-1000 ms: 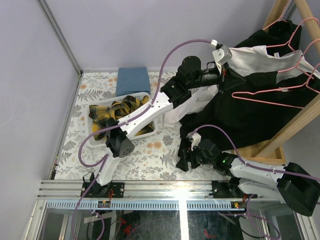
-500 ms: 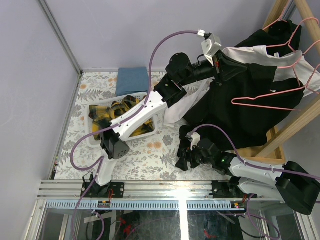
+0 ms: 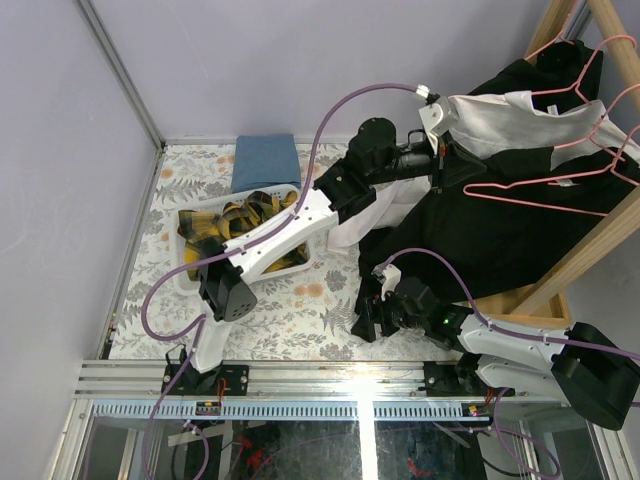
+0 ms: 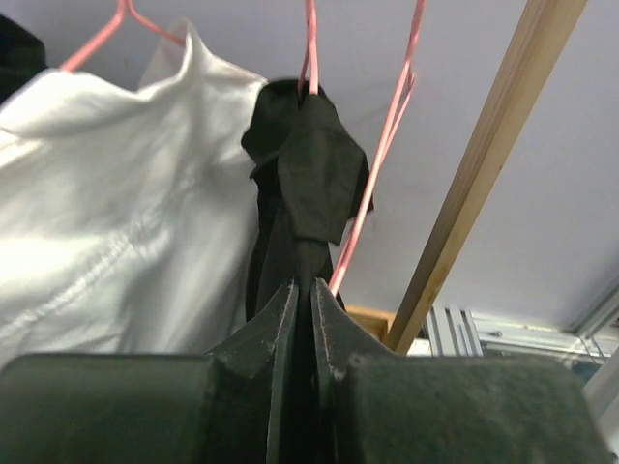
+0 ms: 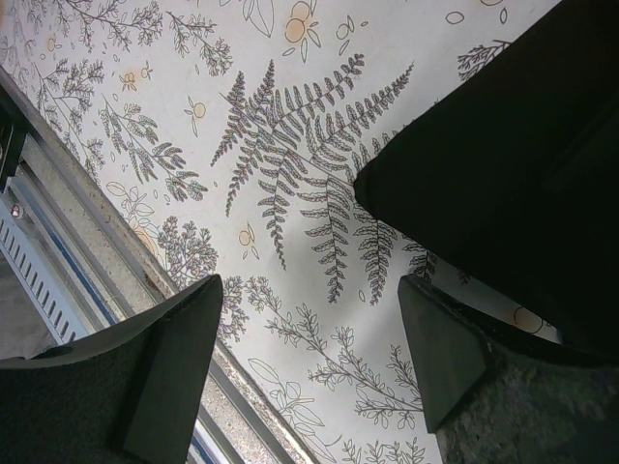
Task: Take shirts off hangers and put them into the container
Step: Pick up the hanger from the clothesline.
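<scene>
Clamping left gripper (image 4: pixel 302 290) shut on black shirt (image 4: pixel 309 184): matte, bunched into a narrow fold rising just beyond the fingertips, hanging from pink hanger (image 4: pixel 387 126). Glossy white shirt (image 4: pixel 106 193) draping left of the fingers. Holding right gripper (image 5: pixel 308 290) spread wide, empty, over fern-print table (image 5: pixel 290 145); black fabric (image 5: pixel 522 145) lying just beside one finger.

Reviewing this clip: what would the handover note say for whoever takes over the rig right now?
Left gripper: shut on the black shirt, up at the rack.
Right gripper: open, low over the table, holding nothing.
Done: plaid shirt lies in the container.
Left: white shirt and the black shirt hang on the hangers; strip and bin them.
</scene>
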Robot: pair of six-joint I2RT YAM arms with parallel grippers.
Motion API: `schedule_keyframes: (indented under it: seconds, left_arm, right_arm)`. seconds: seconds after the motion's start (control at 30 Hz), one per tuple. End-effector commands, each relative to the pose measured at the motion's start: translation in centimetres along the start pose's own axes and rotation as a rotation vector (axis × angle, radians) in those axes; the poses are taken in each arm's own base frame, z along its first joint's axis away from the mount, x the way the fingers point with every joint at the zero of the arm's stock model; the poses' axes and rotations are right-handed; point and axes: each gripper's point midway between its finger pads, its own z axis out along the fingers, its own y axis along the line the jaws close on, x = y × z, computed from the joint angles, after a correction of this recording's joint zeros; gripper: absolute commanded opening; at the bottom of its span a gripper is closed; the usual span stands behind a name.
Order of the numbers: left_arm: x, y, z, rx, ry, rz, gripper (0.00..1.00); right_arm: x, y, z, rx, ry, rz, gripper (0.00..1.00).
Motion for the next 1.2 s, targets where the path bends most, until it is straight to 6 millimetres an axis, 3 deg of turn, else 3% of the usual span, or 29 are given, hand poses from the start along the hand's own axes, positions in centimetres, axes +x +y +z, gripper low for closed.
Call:
schedule_keyframes:
  seconds: [0.0,0.37,0.47,0.5,0.53,0.57,0.6,0.77,0.97,1.17]
  left_arm:
    - [3.5,1.5,-0.5,-0.049,0.121,-0.011,0.08]
    - [5.6,2.1,0.7,-0.020,0.173,-0.037,0.29]
    - [5.8,2.2,0.9,-0.015,0.172,-0.040,0.26]
    - [5.8,2.1,1.0,-0.009,0.166,-0.039,0.22]
    - [5.8,2.1,1.1,0.000,0.160,-0.037,0.11]
    - [5.4,2.1,1.2,0.003,0.146,-0.037,0.02]
    - [5.0,2.1,1.4,0.004,0.129,-0.041,0.00]
    - [0.4,0.9,1.6,0.045,-0.027,-0.016,0.00]
    - [-5.9,-0.9,0.5,0.068,-0.205,0.075,0.00]
    - [-8.8,-2.4,-0.4,0.098,-0.290,0.104,0.00]
  right_arm:
    - [1.7,-0.9,-0.1,0.043,0.072,0.015,0.81]
    - [1.7,-0.9,-0.2,0.042,0.073,0.015,0.81]
    - [1.7,-0.9,-0.2,0.042,0.073,0.016,0.81]
    - [1.7,-0.9,-0.2,0.042,0.073,0.016,0.81]
    - [1.7,-0.9,-0.2,0.042,0.073,0.016,0.81]
    - [1.7,-0.9,-0.2,0.042,0.072,0.017,0.81]
    - [1.7,-0.9,-0.2,0.042,0.072,0.016,0.81]
    - [1.8,-0.9,-0.1,0.045,0.075,0.018,0.81]
    - [1.7,-1.0,-0.1,0.049,0.077,0.019,0.81]
    - [1.9,-1.1,0.0,0.054,0.085,0.022,0.81]
